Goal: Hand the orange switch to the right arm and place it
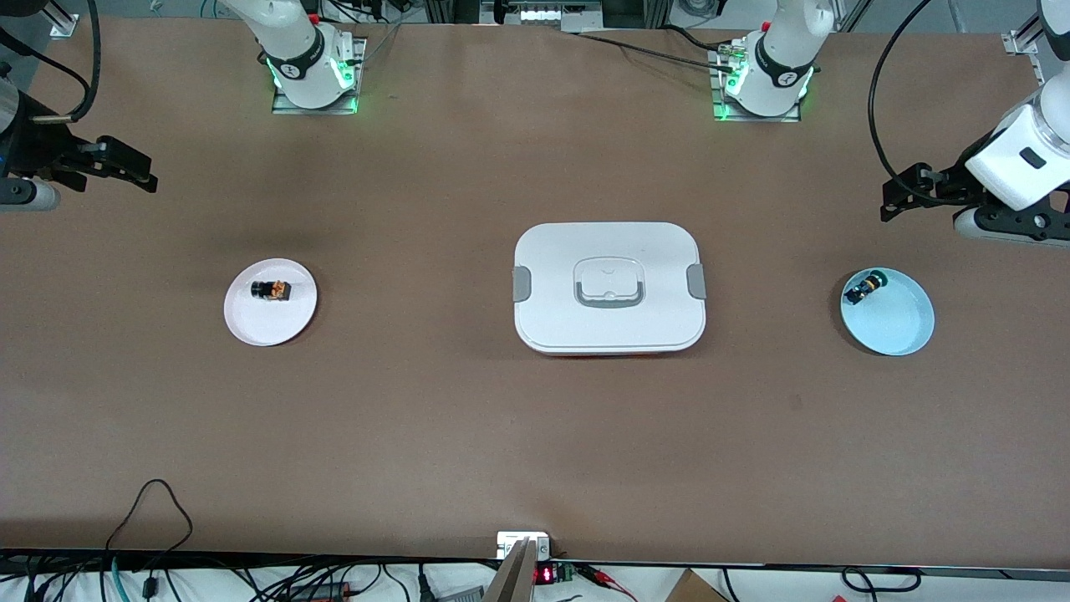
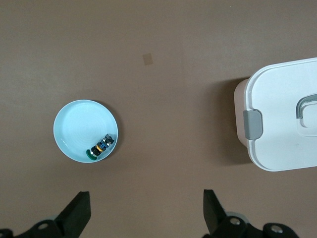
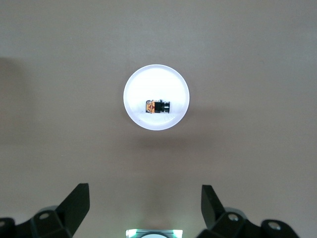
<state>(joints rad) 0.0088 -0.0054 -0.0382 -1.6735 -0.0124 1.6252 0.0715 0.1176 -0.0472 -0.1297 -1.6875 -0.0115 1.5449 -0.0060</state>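
Note:
The orange switch (image 1: 272, 290) lies on its side on a small white plate (image 1: 259, 322) toward the right arm's end of the table. In the right wrist view the orange switch (image 3: 157, 106) sits at the middle of that white plate (image 3: 148, 82). My right gripper (image 1: 149, 178) hangs high over the table's edge at that end, open and empty; its open jaws frame bare table in the right gripper (image 3: 145, 203) wrist view. My left gripper (image 1: 889, 201) hovers over the left arm's end, open, holding nothing, and the left gripper (image 2: 147, 208) looks down on the light blue plate and the white box.
A light blue plate (image 1: 894, 322) at the left arm's end holds a black switch with a green cap (image 1: 861, 288), seen as plate (image 2: 79, 124) and switch (image 2: 101, 146). A white lidded box (image 1: 608, 288) with grey clips stands mid-table, also box (image 2: 282, 119). Cables run along the front edge.

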